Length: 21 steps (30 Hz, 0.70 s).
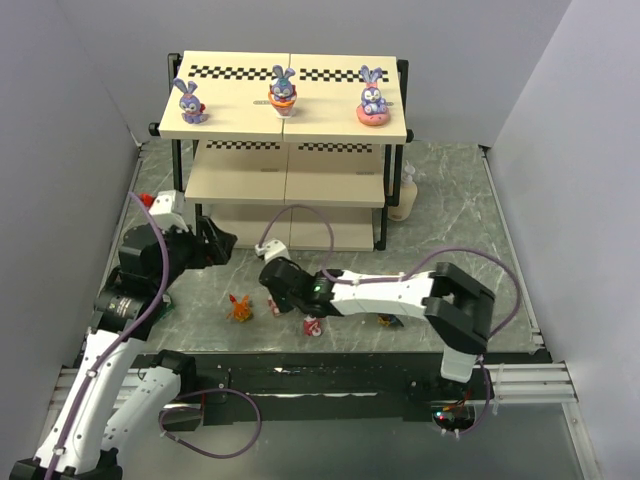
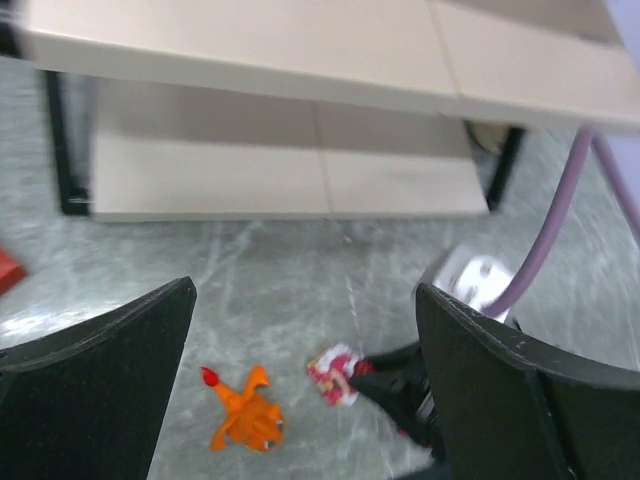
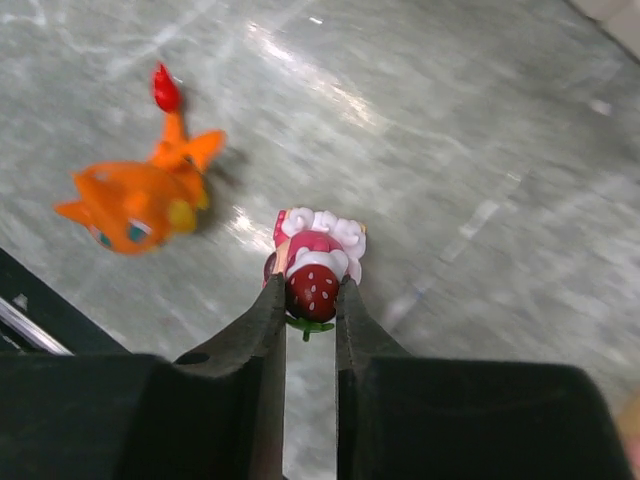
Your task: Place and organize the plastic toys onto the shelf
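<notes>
Three purple-blue bunnies [image 1: 192, 102] [image 1: 283, 91] [image 1: 373, 97] stand in a row on the top board of the shelf [image 1: 330, 118]. On the table in front of it, my right gripper [image 3: 311, 290] is shut on a red-pink strawberry figure [image 3: 318, 255], which is held just above the marble surface. An orange spiky creature [image 3: 138, 203] lies on its side just left of it. My left gripper [image 2: 305, 292] hangs open above both toys, holding nothing. A second red-pink figure [image 1: 312, 325] and a dark blue-yellow toy [image 1: 388, 321] lie beside the right forearm.
A cream pump bottle [image 1: 405, 195] stands at the shelf's right foot. A red block [image 1: 145, 198] lies at the far left, behind the left arm. The shelf's lower boards [image 2: 260, 180] face the left wrist camera. Purple cables loop over both arms.
</notes>
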Each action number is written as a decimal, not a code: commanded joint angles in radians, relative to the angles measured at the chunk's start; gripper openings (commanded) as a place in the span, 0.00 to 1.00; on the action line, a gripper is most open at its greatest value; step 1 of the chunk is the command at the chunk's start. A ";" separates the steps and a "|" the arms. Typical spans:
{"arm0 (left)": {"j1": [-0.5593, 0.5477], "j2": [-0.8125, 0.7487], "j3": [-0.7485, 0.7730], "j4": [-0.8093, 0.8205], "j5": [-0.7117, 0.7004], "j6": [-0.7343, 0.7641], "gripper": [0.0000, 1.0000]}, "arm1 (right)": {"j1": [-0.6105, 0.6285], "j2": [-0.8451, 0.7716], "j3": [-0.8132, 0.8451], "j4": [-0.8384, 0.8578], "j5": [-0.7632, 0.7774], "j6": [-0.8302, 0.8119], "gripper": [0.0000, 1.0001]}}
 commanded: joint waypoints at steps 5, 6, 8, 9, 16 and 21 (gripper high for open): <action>-0.001 -0.008 -0.063 0.198 0.489 0.036 0.99 | -0.145 -0.374 -0.070 -0.139 -0.210 -0.089 0.00; -0.011 -0.008 -0.070 0.215 0.515 0.031 0.99 | -0.159 -0.397 -0.071 -0.165 -0.228 -0.096 0.00; -0.036 0.001 -0.073 0.249 0.543 0.013 0.98 | -0.189 -0.459 -0.066 -0.221 -0.290 -0.121 0.00; -0.085 0.006 -0.079 0.263 0.540 0.002 0.98 | -0.194 -0.476 -0.064 -0.237 -0.293 -0.126 0.00; -0.402 0.061 -0.064 0.267 0.275 -0.006 0.96 | -0.231 -0.586 -0.054 -0.314 -0.438 -0.129 0.00; -0.531 0.087 -0.062 0.280 0.167 0.013 0.96 | -0.234 -0.620 -0.051 -0.351 -0.527 -0.126 0.00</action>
